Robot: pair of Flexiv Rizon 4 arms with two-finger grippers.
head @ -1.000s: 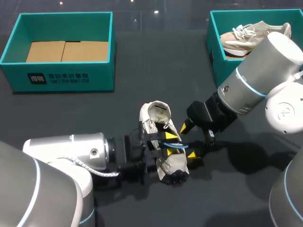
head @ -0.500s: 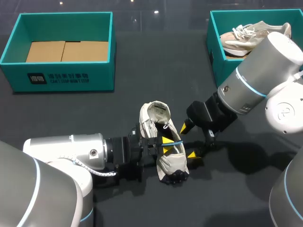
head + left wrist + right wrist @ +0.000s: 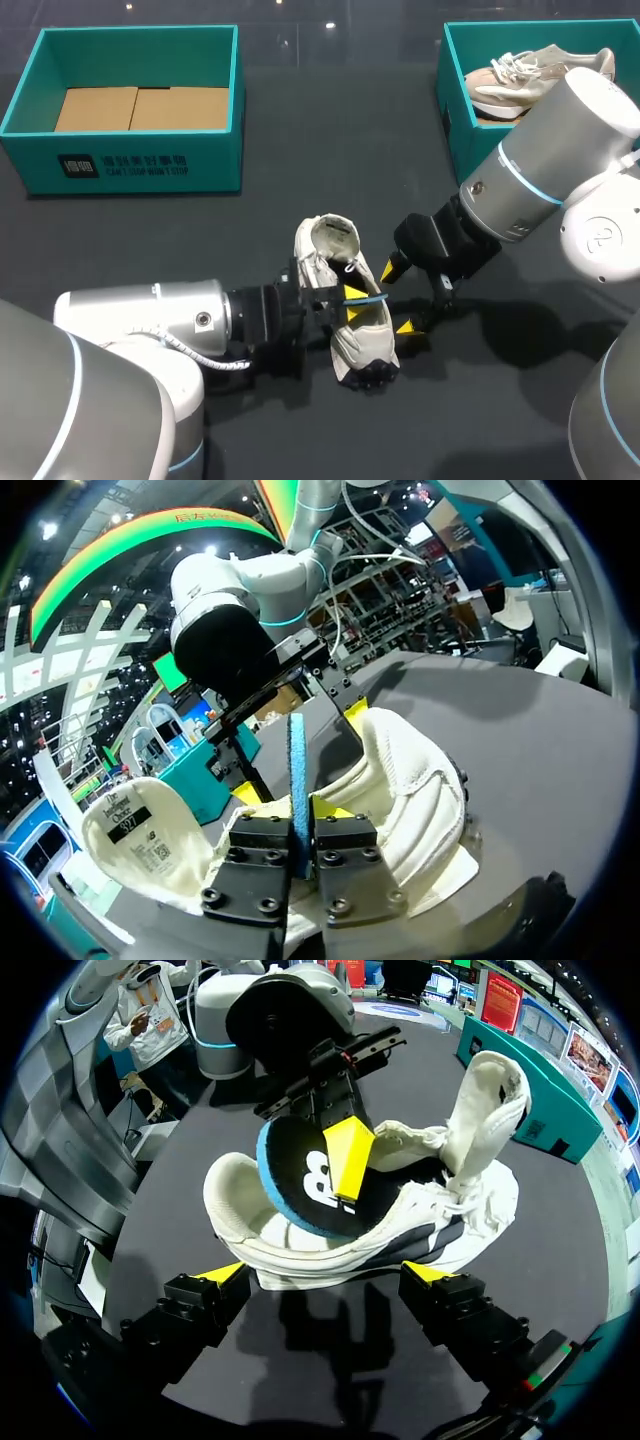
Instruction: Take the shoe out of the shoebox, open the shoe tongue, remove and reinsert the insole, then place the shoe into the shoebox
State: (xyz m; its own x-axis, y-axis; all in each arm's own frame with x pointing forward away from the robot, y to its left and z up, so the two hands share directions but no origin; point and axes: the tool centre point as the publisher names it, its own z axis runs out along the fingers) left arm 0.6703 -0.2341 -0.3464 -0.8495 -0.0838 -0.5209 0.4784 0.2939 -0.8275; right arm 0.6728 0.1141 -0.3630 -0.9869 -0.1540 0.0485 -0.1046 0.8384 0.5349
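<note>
The left arm (image 3: 150,320) has edged closer to the shoe (image 3: 366,345), which lies on the desk (image 3: 300,130) between both claws. The left claw (image 3: 298,810) pinches the blue-edged insole (image 3: 297,750) upright over the shoe's opening. The right claw (image 3: 325,1272) stands spread beside the shoe's sole.
</note>
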